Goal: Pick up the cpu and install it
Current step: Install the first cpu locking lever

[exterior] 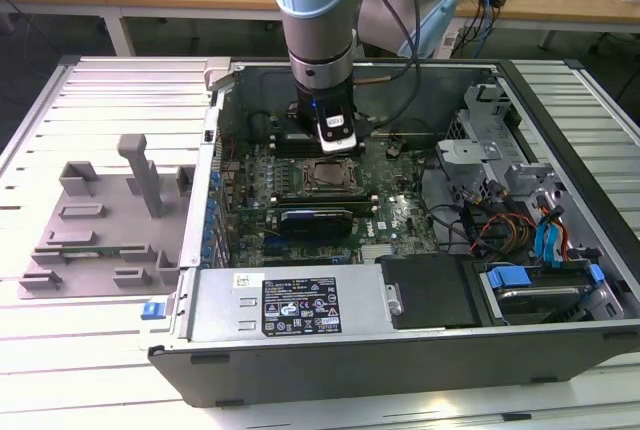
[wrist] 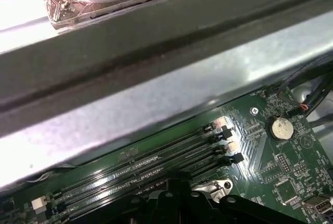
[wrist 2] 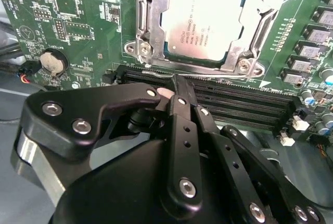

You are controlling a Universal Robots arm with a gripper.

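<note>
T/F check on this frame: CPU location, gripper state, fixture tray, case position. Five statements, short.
1. The silvery square cpu sits in the motherboard socket frame. True.
2. The black gripper holds the cpu. False: its fingers are shut on nothing, beside the memory slots.
3. The grey plastic fixture tray lies inside the computer case. False: it lies outside, at the exterior view's left.
4. The gripper is inside the open case. True.
5. A round coin battery sits on the green board. True.

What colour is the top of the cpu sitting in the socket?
Silvery-white metal with dark print; the cpu shows best in the second wrist view.
</note>
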